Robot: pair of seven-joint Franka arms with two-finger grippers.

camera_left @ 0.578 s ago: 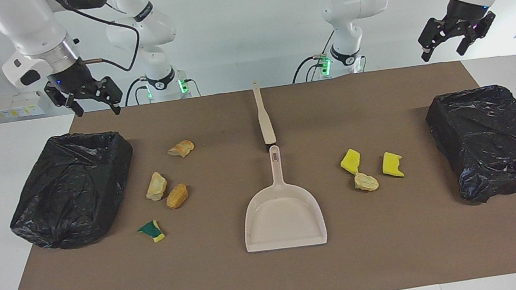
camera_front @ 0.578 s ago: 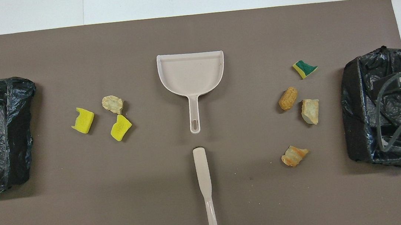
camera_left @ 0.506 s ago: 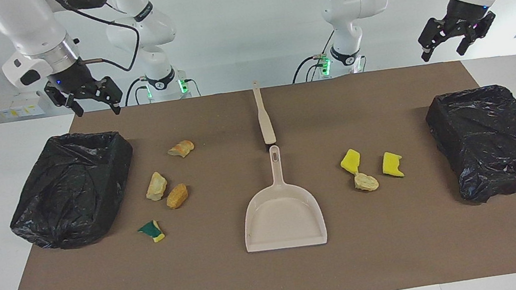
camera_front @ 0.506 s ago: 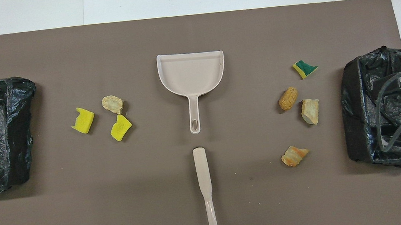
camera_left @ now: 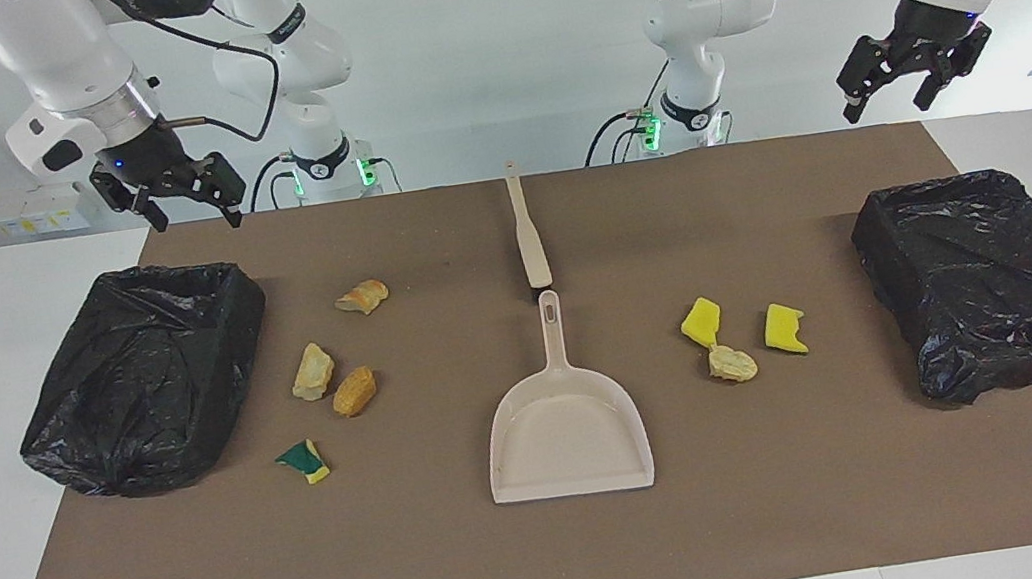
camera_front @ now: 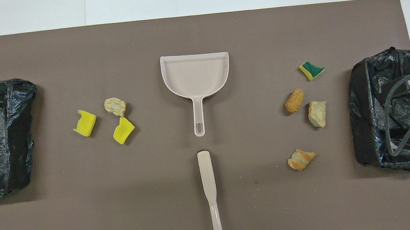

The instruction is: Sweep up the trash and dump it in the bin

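Nothing had been picked up: both arms were up in the air at their own ends, neither touching anything. Right gripper (camera_left: 183, 207) hung over the mat edge by the bin at its end, fingers spread wide and empty. Left gripper (camera_left: 913, 84) was up over the tabletop next to the other bin, fingers also wide and empty.

Step in hand, as I read it: grab the tools. The brush (camera_left: 529, 239) lay flat mid-mat, its thin handle end toward the robots. The dustpan (camera_left: 566, 429) lay just past it, handle tip almost touching the brush head, mouth pointing away from the robots. To do it well, I'd take each by its handle and grip square across the narrow part so it can't swivel. The pan lip should sit flat on the mat (camera_left: 810, 511) before sweeping, or scraps slide under.

The trash was in two clusters on the mat:
- toward the right arm's end: green-and-yellow sponge piece (camera_left: 304, 461), two bread-like chunks (camera_left: 332, 381) side by side, one more chunk (camera_left: 363, 297) nearer the robots
- toward the left arm's end: two yellow sponge bits (camera_left: 784, 329), with a tan chunk (camera_left: 732, 363) touching one of them

Containers: black-lined bin (camera_left: 147, 377) at the right arm's end and black-lined bin (camera_left: 991, 278) at the left arm's end, with no scraps visible in either. Dustpan was empty.
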